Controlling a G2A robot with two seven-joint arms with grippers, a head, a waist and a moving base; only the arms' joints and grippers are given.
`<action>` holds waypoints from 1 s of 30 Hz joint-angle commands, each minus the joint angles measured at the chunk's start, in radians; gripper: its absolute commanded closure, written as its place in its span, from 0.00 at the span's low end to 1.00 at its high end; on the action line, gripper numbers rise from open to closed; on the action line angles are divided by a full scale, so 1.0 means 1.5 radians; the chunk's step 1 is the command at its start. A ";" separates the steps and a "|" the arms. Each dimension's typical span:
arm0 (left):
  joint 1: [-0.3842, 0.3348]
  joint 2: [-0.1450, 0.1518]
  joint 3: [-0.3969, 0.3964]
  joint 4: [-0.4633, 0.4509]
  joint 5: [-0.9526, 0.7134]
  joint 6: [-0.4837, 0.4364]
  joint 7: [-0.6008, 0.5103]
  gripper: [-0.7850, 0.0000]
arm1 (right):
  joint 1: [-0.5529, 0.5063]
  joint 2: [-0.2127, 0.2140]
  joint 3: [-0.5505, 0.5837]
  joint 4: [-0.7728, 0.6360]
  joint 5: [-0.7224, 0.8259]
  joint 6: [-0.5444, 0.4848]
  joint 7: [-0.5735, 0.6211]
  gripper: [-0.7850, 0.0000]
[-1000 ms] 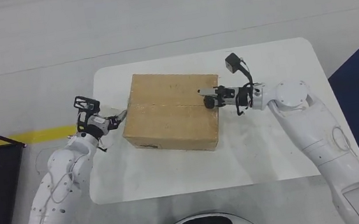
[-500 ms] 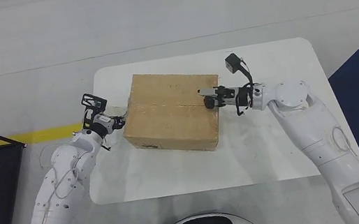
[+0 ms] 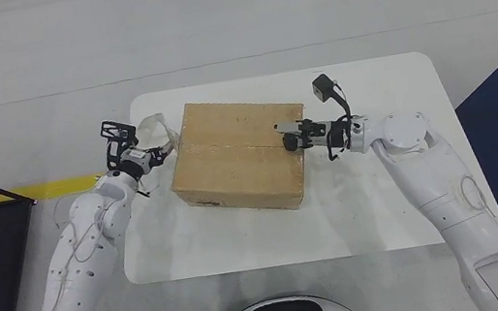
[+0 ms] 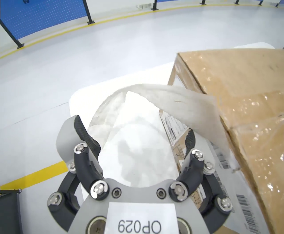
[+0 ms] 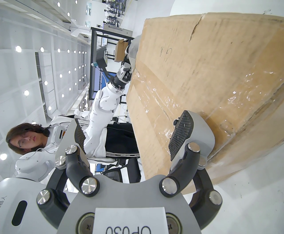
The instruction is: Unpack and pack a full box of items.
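Box (image 3: 239, 154) fills table (image 3: 384, 203) centre; tape strip (image 4: 177, 97) arcs across L hand (image 4: 134, 130) front.

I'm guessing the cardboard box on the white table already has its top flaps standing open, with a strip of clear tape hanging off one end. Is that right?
Not quite. The top view shows the cardboard box shut, its top flaps lying flat and meeting along the seam. The rest holds: it sits on the white table, and a strip of clear tape hangs off one end.
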 commanded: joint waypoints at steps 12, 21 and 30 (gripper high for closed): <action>-0.001 0.002 -0.030 -0.059 0.041 0.019 0.002 0.00 | 0.000 0.000 0.000 0.000 0.000 0.000 0.000 0.00; -0.009 0.003 -0.016 -0.152 0.132 0.002 -0.052 0.00 | 0.000 0.000 0.000 0.000 0.000 0.000 0.000 0.00; -0.015 0.002 0.001 -0.275 0.162 -0.029 -0.125 0.00 | 0.000 0.000 0.000 0.000 0.000 0.000 0.000 0.00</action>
